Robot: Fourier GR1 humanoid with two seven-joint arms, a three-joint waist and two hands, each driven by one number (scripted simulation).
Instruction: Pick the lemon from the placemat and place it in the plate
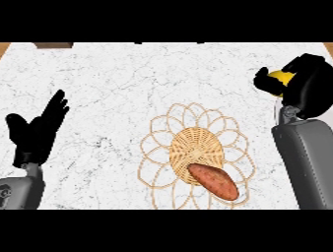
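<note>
One lemon (279,76) clasped in right hand (311,83) | left hand (37,130) fingers straight | no writing

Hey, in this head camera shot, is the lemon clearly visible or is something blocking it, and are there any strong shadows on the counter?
Head view: the lemon is mostly hidden, only a yellow patch showing inside the curled right hand. The white marble counter is evenly lit, no strong shadows or glare. The woven placemat and the sweet potato show unobstructed; the open left hand rests at left.

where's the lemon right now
In the head view the lemon is at the far right, held in the right hand above the counter, beyond the woven placemat.
</note>
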